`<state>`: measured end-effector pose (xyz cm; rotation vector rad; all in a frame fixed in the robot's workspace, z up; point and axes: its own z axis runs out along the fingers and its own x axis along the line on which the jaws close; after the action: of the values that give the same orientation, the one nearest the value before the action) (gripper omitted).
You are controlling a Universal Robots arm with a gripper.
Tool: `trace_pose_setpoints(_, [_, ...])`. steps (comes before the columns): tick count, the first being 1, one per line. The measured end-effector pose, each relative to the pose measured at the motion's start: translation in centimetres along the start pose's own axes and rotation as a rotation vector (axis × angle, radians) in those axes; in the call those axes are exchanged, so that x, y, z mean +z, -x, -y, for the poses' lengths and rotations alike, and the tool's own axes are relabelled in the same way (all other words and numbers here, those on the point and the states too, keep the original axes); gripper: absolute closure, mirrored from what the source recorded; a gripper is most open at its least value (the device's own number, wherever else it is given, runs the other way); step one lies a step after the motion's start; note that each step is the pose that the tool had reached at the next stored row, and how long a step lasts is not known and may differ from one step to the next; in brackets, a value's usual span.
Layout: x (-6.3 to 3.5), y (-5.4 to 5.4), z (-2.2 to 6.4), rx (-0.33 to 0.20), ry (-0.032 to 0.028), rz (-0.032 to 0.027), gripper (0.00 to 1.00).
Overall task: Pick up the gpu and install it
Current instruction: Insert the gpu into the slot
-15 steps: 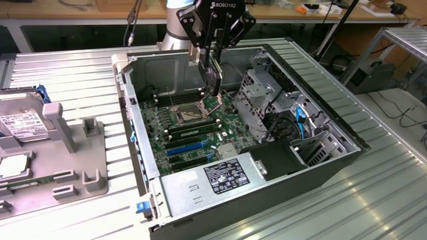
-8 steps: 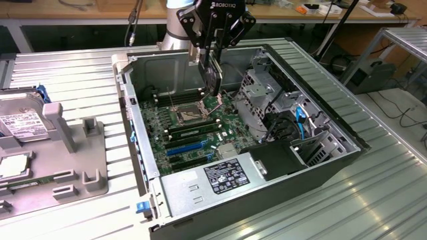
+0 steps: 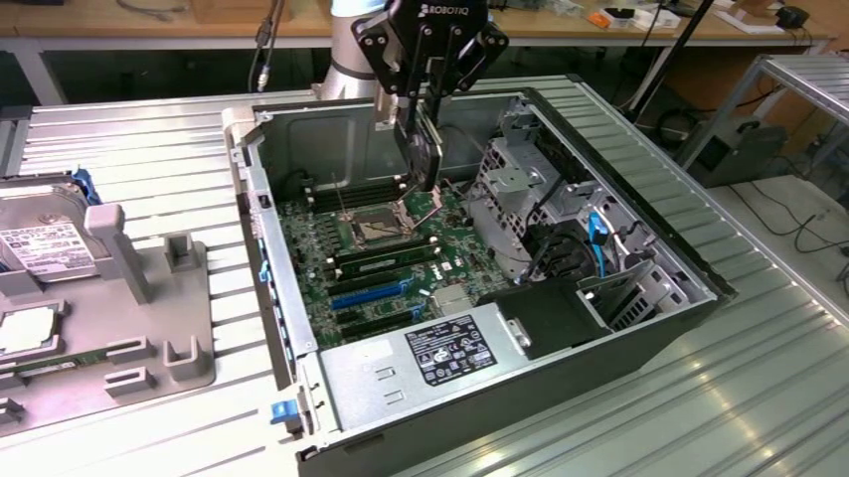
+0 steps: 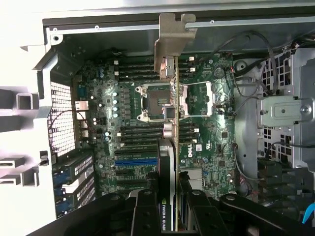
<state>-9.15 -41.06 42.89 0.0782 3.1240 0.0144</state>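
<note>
End effector is clamped on the gpu, and the card hangs edge-down inside the open computer case, above the motherboard by the processor socket. It looks light, stiff and fragile; I'd hold the flat faces, clear of the bracket.

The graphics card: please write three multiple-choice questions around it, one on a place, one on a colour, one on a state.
1. Where is the card? A. lying on the grey tray; B. held above the board of the open computer case; C. on the table.
2. Among the board's dark slots, one slot is: A. red; B. yellow; C. blue.
3. The gripper is: A. shut on the card; B. open and empty; C. shut on a hard drive.
Answers: 1 B, it hangs edge-down over the board; 2 C, blue shows in both views; 3 A, it clamps the card's upper edge.
</note>
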Motion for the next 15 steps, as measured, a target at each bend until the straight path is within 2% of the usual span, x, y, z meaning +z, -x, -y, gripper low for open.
trace_pose_setpoints(15, [0.0,0.0,0.0,-0.121,0.0019,-0.0012,0.73])
